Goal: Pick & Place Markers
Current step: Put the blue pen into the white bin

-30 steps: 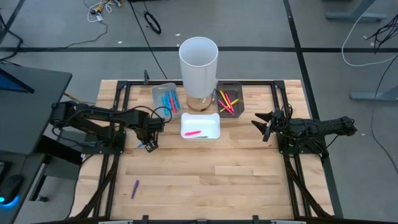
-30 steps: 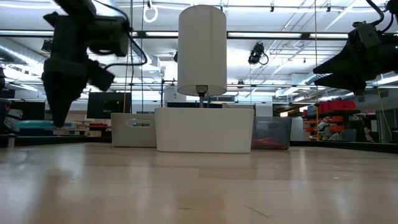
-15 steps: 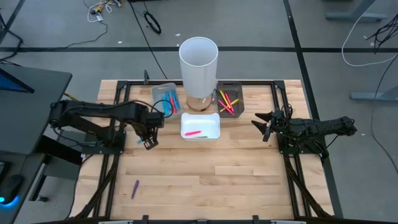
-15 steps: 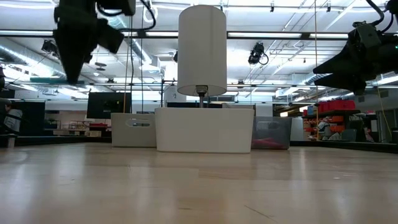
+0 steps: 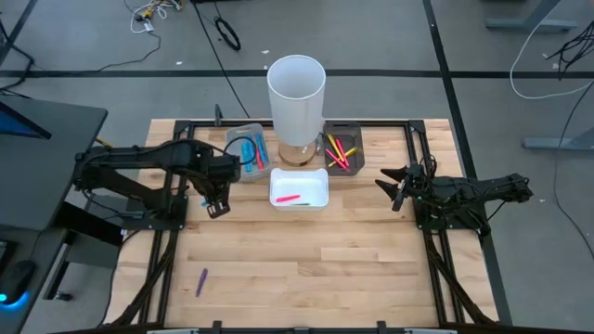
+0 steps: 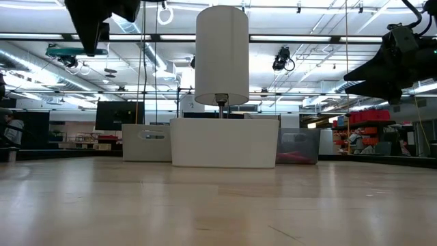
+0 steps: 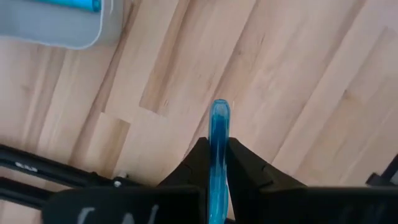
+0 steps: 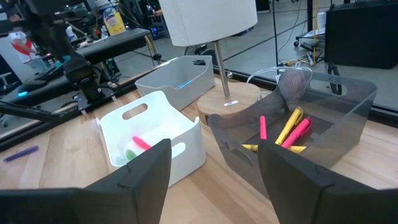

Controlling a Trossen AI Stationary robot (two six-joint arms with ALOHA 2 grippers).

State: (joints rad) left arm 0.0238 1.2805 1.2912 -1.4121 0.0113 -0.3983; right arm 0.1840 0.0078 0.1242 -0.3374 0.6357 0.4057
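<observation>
High view: the left hand hangs over the desk just beside the near corner of the grey tray that already holds blue markers; that tray lies beyond and slightly inboard of the hand, so the left arm is plainly the nearer one. The right hand waits well apart, on the far side of the white tray, its fingers standing apart on nothing. A lone purple marker lies on the desk near the front left. Low view: the left hand is raised high, clear of the desk. Left wrist view: the fingers are clamped on a blue marker, its long axis running straight out along the fingers, tip projecting past them; a corner of the grey tray shows ahead and to one side.
</observation>
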